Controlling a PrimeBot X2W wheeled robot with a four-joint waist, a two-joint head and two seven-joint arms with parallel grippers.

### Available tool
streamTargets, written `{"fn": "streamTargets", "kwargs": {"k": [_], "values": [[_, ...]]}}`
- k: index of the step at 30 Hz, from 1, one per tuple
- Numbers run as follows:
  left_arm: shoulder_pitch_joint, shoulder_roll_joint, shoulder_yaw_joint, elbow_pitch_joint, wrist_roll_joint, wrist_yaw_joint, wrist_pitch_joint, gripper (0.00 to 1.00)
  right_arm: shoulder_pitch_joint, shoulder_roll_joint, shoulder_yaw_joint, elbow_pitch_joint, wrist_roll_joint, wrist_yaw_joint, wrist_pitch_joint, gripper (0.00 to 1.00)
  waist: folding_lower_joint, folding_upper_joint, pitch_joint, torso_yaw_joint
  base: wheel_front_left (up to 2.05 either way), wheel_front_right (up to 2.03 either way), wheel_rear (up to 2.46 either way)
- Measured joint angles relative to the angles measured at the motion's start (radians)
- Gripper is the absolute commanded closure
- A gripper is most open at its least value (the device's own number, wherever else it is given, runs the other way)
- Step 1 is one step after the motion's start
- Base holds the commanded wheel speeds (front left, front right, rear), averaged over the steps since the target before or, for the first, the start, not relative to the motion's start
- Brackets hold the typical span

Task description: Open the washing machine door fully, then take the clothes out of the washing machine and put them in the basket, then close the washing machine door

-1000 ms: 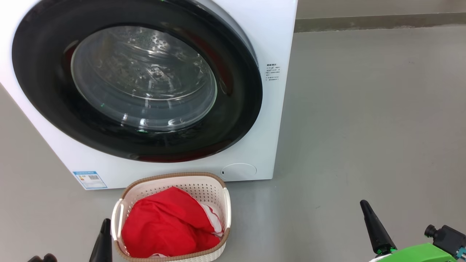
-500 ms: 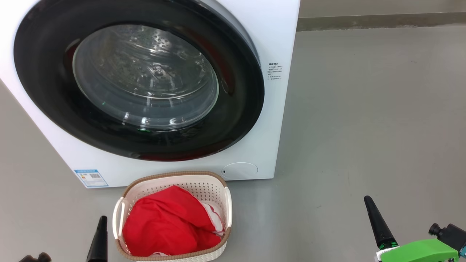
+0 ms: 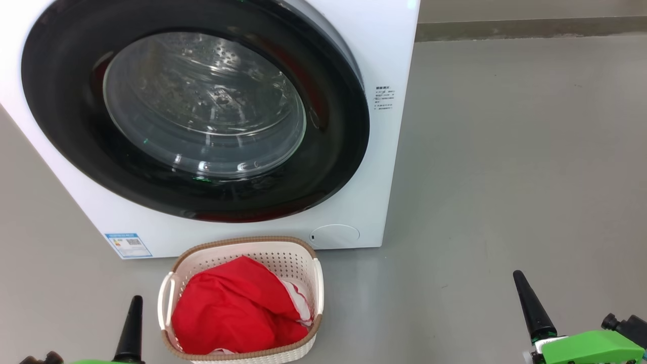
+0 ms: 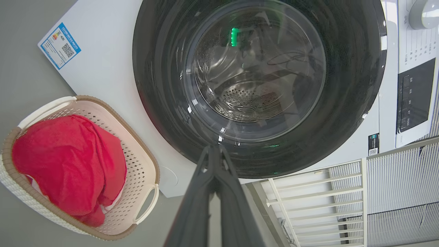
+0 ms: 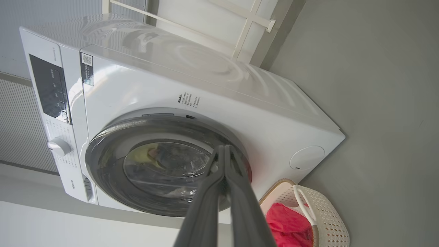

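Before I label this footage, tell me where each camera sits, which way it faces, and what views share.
Head view: on the head, facing forward-down at the washing machine door and basket; left gripper and right gripper tips low.
Left wrist view: on that wrist, along its shut fingers toward the door.
Right wrist view: on that wrist, rolled sideways, shut fingers toward the door.
Shared: door, basket, clothes.

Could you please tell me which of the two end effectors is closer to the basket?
The left end effector, shut, sits just beside the basket on its left side. The right end effector stands far off on the other side, over the grey floor.
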State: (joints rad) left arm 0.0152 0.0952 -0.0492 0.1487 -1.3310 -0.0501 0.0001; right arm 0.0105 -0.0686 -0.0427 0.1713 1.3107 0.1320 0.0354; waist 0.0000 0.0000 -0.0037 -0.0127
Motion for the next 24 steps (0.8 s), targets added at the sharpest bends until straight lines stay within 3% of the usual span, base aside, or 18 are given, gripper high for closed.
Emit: {"fn": "streamTargets", "kwargs": {"k": [24], "values": [[-0.05,-0.027,0.07,0.087,-0.234,-0.053,0.062,1.0,-0.058,0.0,-0.036,0.072,0.254,0.0,0.031,1.0,0.0,0.0,0.005,0.01,0.0,0.0,0.0]]}}
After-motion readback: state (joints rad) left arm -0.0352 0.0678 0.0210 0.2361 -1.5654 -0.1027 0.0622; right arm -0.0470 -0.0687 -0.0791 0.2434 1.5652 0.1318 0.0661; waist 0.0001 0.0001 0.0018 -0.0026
